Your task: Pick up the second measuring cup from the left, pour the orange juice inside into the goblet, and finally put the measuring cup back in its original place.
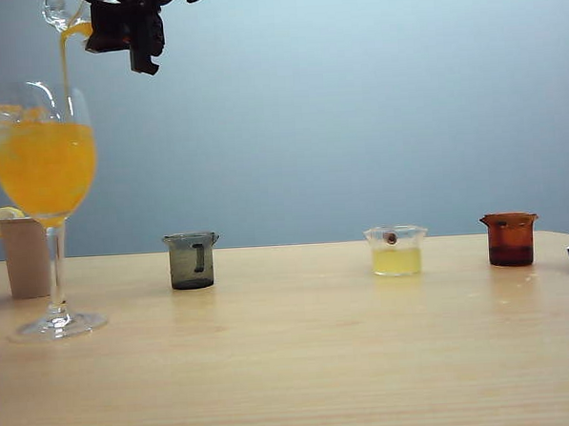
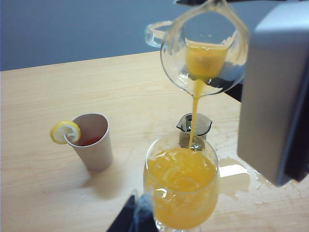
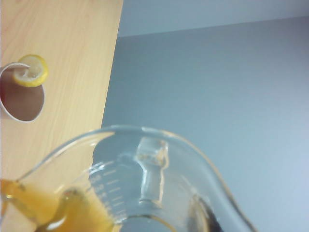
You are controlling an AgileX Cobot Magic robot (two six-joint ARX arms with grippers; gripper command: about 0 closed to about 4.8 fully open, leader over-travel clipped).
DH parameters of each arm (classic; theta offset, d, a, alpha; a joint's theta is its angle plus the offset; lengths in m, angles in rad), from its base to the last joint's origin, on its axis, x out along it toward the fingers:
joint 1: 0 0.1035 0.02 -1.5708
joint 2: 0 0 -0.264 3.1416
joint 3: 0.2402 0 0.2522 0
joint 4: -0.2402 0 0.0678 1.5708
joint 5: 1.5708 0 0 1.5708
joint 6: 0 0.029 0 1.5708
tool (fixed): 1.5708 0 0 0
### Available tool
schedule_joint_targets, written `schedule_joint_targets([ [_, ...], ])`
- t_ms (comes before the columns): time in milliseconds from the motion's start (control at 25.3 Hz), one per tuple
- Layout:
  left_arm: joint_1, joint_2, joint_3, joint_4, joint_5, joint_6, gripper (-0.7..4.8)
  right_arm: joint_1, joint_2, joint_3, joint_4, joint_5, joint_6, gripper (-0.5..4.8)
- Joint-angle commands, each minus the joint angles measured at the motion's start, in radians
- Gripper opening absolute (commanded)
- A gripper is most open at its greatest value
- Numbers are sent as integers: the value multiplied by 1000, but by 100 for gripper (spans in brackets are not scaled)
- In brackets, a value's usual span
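The right gripper grips the second measuring cup tipped above the goblet, orange juice streaming in. The cup looks thin, slick, light and fragile: best held around its wall, gently. The left gripper sits near the goblet; its fingers are shut on nothing.

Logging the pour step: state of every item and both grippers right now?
Clear measuring cup: tilted over goblet, pouring.
Orange juice: streaming down.
Goblet: upright, bowl mostly full.
Right gripper: shut on the clear measuring cup, top left of exterior view.
Left gripper: low near the goblet; shut on nothing.
Grey cup: upright.
Yellow cup: about half full.
Brown cup: upright.
Beige cup: lemon slice on rim.
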Motion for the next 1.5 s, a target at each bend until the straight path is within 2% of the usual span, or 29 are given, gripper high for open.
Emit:
schedule_joint_targets([
  [40, 1, 0, 5, 8, 1, 4, -3, 3, -8, 9, 35, -2, -39, 107],
  [792, 1, 0, 5, 8, 1, 4, -3, 3, -8, 9, 66, -16, -236, 107],
  [1504, 1, 0, 5, 8, 1, 4, -3, 22, -8, 9, 143, -51, -237, 107],
])
